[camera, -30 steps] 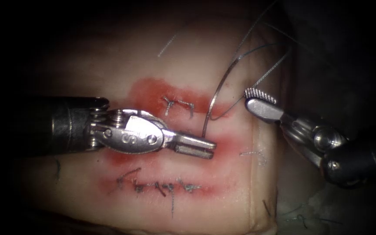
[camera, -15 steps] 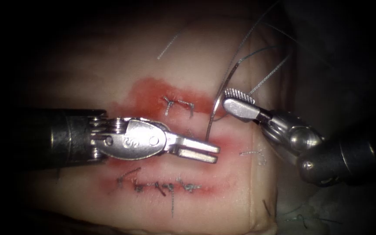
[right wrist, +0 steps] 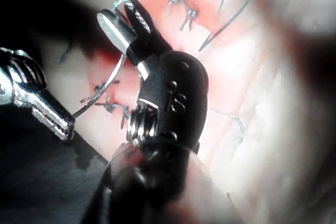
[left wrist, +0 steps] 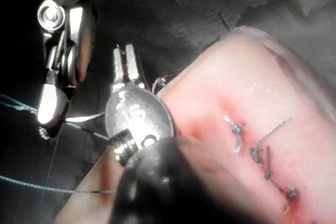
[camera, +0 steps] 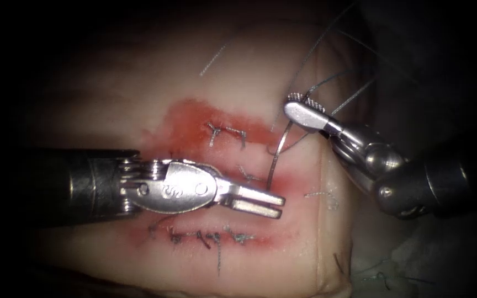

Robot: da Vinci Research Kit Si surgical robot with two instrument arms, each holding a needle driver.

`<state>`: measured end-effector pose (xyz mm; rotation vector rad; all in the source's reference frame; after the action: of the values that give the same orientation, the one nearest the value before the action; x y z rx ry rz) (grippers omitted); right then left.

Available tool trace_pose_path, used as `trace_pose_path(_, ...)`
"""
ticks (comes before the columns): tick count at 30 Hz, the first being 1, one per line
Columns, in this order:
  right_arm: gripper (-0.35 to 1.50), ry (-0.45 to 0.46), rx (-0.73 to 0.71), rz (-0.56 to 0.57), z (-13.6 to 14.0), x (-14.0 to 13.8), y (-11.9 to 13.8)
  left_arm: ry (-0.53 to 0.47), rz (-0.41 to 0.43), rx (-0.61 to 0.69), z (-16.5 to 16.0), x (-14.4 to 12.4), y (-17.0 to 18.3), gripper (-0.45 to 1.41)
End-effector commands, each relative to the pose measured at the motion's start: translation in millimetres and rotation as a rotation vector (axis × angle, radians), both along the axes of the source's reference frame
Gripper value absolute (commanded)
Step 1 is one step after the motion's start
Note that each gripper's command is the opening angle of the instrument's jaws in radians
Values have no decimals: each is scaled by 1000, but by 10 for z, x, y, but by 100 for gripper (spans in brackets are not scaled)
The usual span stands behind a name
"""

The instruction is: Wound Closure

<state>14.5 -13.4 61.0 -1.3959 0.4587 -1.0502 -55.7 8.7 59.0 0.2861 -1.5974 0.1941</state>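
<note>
Endoscope view: needle [camera: 276, 160] seemingly in left hand.

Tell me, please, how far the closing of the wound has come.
Done: knotted stitches close the upper row and the lower row. In hand: the right pincer is open around the needle near its thread end; its tip end is held above the middle cut. The left pincer is shut on the needle near its tip. Left: the middle cut looks mostly unstitched.
</note>
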Motion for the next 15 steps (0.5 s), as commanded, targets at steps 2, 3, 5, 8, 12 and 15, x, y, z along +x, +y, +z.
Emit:
trace_pose_path(2, -35, 4, -1, 6, 3, 10, -2, 1, 0, 5, 3, -7, 4, -45)
trace_pose_path(3, -35, 8, -2, 4, 2, 9, -1, 1, 1, 5, 4, -7, 4, -45)
trace_pose_path(5, -35, 13, -3, -7, 2, 9, -1, 0, 1, 6, 4, -7, 5, -45)
trace_pose_path(8, -35, 21, -4, -23, 2, 7, -2, 16, 0, 51, 4, -7, 5, -38)
trace_pose_path(12, -35, -26, -110, -43, 6, -3, 5, 109, -36, 367, -8, 3, 38, 81)
trace_pose_path(15, -35, -101, -241, -65, 11, -10, 14, 102, -46, 465, -21, 18, 65, 78)
